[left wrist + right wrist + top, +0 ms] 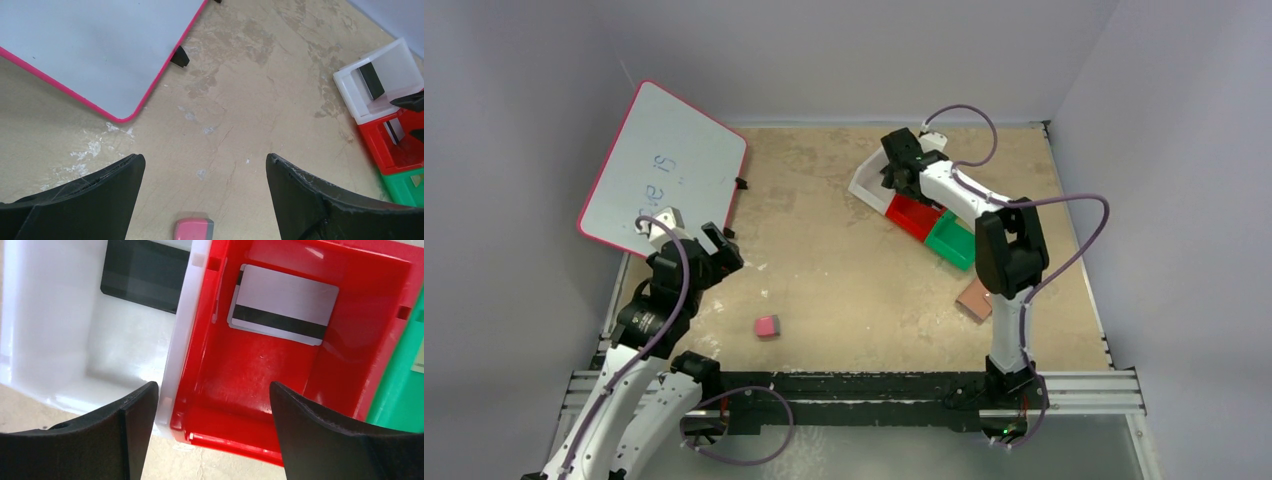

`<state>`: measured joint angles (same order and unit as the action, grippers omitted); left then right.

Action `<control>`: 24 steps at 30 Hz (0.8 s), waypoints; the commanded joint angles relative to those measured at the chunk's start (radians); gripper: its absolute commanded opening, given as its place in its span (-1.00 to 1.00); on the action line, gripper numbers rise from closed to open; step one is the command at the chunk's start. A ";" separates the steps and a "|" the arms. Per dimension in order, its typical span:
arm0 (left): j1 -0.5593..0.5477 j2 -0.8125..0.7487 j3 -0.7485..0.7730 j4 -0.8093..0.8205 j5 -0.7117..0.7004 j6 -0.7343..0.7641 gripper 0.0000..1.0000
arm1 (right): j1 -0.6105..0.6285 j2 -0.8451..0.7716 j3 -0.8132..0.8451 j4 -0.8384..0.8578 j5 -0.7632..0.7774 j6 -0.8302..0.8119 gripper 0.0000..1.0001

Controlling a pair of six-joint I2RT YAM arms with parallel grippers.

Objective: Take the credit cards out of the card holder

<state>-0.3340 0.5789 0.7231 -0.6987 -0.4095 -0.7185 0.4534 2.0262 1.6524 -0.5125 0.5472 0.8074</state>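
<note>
The tan card holder [975, 298] lies on the table at the right, partly hidden behind my right arm. A black credit card [145, 274] lies in the white bin [45, 315]. A silver-grey card with a dark stripe [282, 305] lies in the red bin [240, 365]. A pale card edge [419, 360] shows in the green bin [397, 390]. My right gripper [214, 395] is open and empty, hovering above the wall between the white and red bins; it shows in the top view [896, 178]. My left gripper [205, 162] is open and empty above bare table at the left [722, 250].
A pink-and-grey eraser [767, 326] lies on the table right of my left gripper, and shows in the left wrist view [194, 229]. A pink-framed whiteboard [664, 165] leans at the back left. The three bins [914, 215] stand in a diagonal row at the back right.
</note>
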 commanded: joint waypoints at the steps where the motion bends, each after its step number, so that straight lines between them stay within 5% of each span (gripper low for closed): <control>1: 0.002 -0.017 0.006 0.022 -0.014 -0.003 0.82 | 0.002 0.012 0.055 0.019 -0.002 -0.042 0.65; 24: 0.002 -0.014 0.006 0.022 -0.005 -0.002 0.82 | 0.121 0.041 -0.052 0.036 -0.060 -0.041 0.59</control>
<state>-0.3340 0.5697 0.7231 -0.6983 -0.4114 -0.7189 0.5606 2.0827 1.6268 -0.4778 0.4854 0.7647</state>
